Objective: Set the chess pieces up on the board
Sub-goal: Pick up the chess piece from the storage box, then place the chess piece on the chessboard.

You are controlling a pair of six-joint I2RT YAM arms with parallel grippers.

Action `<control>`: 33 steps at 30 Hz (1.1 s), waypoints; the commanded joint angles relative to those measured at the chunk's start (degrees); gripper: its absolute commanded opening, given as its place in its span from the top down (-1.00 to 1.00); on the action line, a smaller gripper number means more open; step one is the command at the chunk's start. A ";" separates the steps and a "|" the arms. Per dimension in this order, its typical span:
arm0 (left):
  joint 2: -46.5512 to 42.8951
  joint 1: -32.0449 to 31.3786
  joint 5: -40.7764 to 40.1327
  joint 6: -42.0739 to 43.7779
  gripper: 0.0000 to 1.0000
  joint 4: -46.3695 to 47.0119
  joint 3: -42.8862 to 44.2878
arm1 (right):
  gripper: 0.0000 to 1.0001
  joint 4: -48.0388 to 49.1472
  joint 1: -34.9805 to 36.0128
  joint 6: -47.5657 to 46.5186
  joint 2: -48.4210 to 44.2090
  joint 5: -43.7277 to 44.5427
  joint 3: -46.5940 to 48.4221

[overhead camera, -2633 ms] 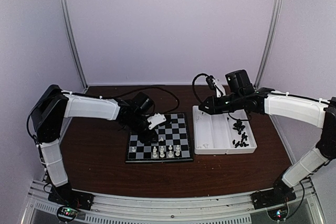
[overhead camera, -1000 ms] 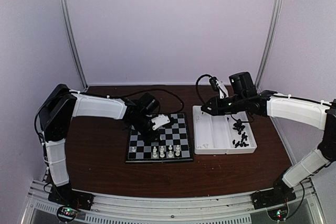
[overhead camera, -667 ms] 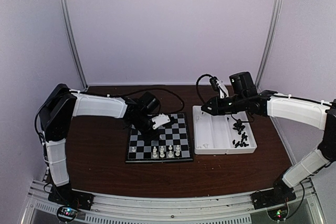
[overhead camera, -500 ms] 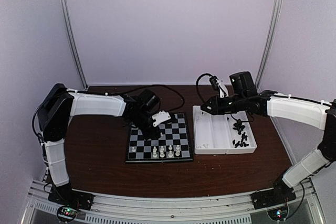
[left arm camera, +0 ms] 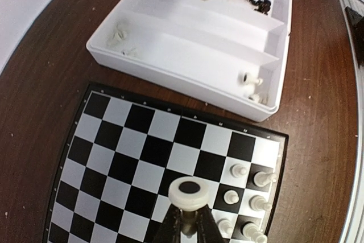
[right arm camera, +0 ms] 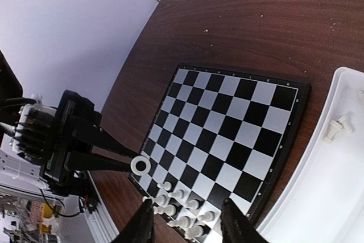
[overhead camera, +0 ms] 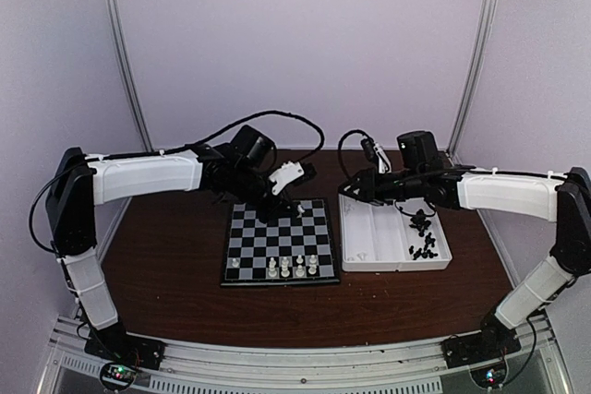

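The board [overhead camera: 277, 248] lies at mid-table with several white chess pieces [overhead camera: 291, 267] in its two near rows. My left gripper [overhead camera: 273, 211] hangs above the board's far half, shut on a white piece [left arm camera: 191, 194] whose round base faces the wrist camera. The same piece [right arm camera: 140, 165] shows in the right wrist view at the tips of the dark fingers. My right gripper [overhead camera: 355, 193] hovers over the far left corner of the white tray [overhead camera: 369, 256]. It is open, with its fingers [right arm camera: 142, 227] well apart and nothing between them.
Black pieces [overhead camera: 422, 237] lie heaped in the tray's right compartment. A few white pieces [left arm camera: 250, 81] lie in the left one, and another white piece [right arm camera: 336, 128] shows there too. Brown table surrounds board and tray; walls close in behind.
My left gripper closed on a white piece on the board, then rose and swung toward the far edge with it. My right gripper opened and shifted slightly left.
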 commanded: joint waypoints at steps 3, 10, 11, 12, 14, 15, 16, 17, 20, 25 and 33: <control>-3.07 0.01 6.42 -0.47 0.85 7.15 0.12 | -0.03 11.38 2.62 12.13 1.93 -3.52 -1.01; -3.78 -0.03 7.63 -0.86 0.85 9.41 -0.39 | -0.30 15.76 4.21 20.02 6.85 -6.41 0.93; -3.84 -0.07 7.74 -0.75 0.85 9.39 -0.44 | -0.27 15.29 4.55 20.21 7.73 -6.66 1.82; -3.85 -0.11 8.06 -0.63 0.86 9.35 -0.51 | -0.25 15.38 4.90 20.63 8.24 -7.01 2.18; -3.98 -0.12 8.31 -0.15 0.85 9.15 -0.61 | -0.22 18.22 4.98 22.45 9.12 -7.92 2.18; -3.86 -0.19 8.54 0.28 0.86 8.96 -0.62 | -0.22 19.36 5.01 23.37 9.48 -8.37 2.21; -3.87 -0.21 8.58 0.69 0.85 8.65 -0.61 | -0.22 20.26 5.01 24.03 9.84 -8.83 2.31; -3.85 -0.29 8.52 1.12 0.86 8.37 -0.65 | -0.22 20.90 5.01 24.44 10.19 -9.28 2.52; -3.75 -0.30 8.07 1.61 0.85 7.67 -0.61 | -0.23 22.04 5.04 25.54 10.84 -10.32 3.10; -3.77 -0.38 7.24 2.06 0.85 7.22 -0.61 | -0.22 23.00 5.28 27.36 11.70 -11.75 3.38; -3.90 -0.34 6.86 2.55 0.85 7.26 -0.43 | -0.08 25.44 5.89 30.93 13.39 -12.70 2.71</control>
